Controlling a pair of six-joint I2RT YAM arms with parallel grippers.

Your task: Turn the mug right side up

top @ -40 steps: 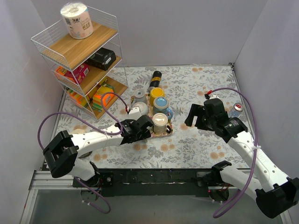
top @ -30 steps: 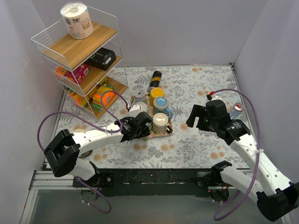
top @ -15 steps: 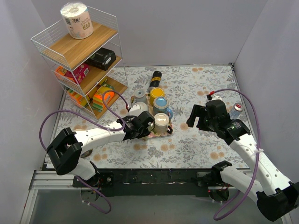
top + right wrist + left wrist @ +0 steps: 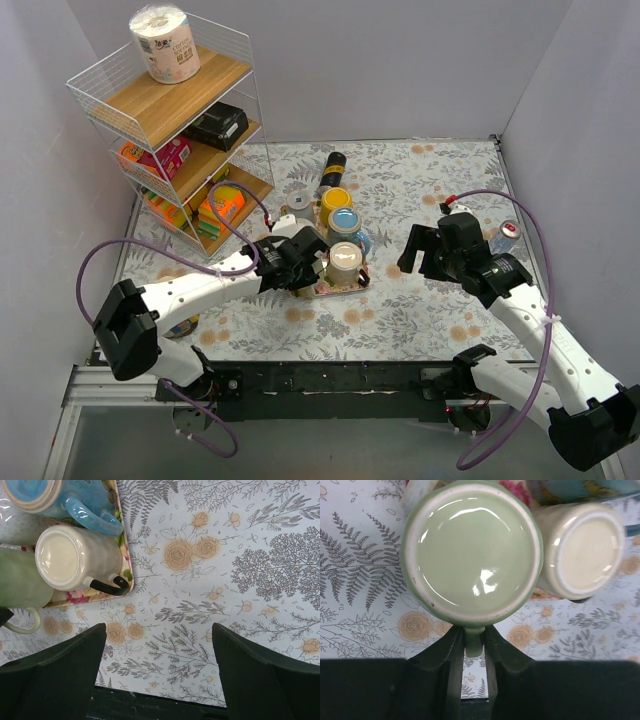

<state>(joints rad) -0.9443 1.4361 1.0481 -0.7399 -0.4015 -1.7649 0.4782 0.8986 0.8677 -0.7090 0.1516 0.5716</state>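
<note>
A green mug (image 4: 472, 550) is upside down, its glazed base facing the left wrist camera; in the right wrist view the same mug (image 4: 20, 580) is held up over the near left corner of the floral tray (image 4: 127, 565). My left gripper (image 4: 472, 640) is shut on the green mug's handle (image 4: 473, 645), one finger on each side. From above, the left gripper (image 4: 300, 262) covers most of that mug. Beside it a cream mug (image 4: 343, 262) with a black handle also stands upside down. My right gripper (image 4: 418, 250) hangs open over bare cloth to the right of the tray, holding nothing.
A blue mug (image 4: 345, 222) and a yellow mug (image 4: 335, 200) stand further back on the tray, with a black bottle (image 4: 331, 168) behind them. A wire shelf rack (image 4: 170, 120) stands at the left, and a small bottle (image 4: 508, 235) near the right wall.
My left gripper has closed on the green mug's handle and risen slightly. The right arm has barely moved.
</note>
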